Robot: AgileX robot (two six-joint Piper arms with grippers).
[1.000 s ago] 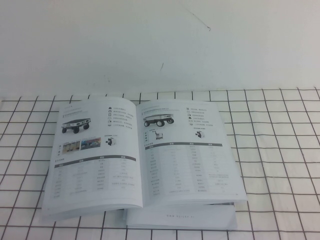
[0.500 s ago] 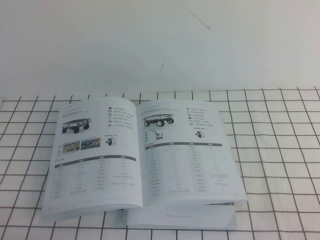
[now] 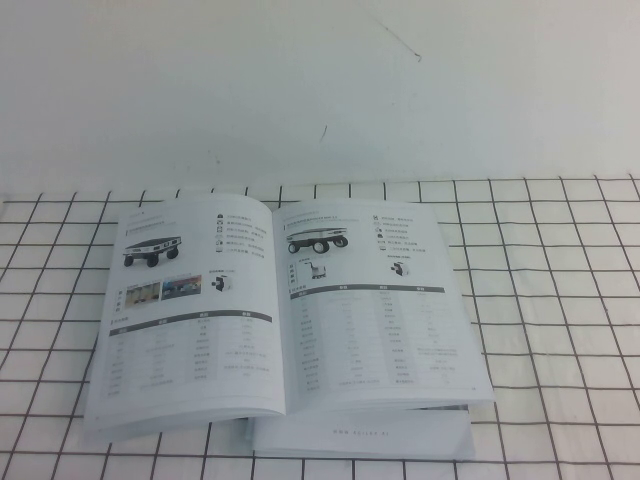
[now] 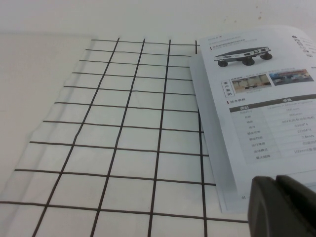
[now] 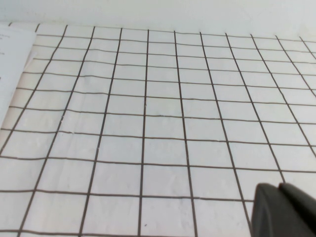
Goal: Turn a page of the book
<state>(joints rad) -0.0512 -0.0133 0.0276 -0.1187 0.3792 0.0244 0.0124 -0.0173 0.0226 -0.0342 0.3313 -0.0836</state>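
Observation:
The book point(image 3: 280, 320), a thick white catalogue, lies open on the checked cloth. Its left-hand page point(image 3: 185, 320) shows a flat four-wheeled cart over a table. Its right-hand page point(image 3: 375, 310) shows another four-wheeled cart and a small robot. No side with two dark chassis shows. My left gripper point(image 4: 275, 180) is shut and empty, short of the near edge of the left-hand page point(image 4: 256, 98). My right gripper point(image 5: 279, 187) is shut and empty over bare cloth, with the book's edge point(image 5: 12, 64) far off. Neither gripper shows in the high view.
A white cloth with a black grid point(image 3: 560, 300) covers the table's near part. A plain white surface point(image 3: 320, 90) lies behind it. Open cloth lies on both sides of the book.

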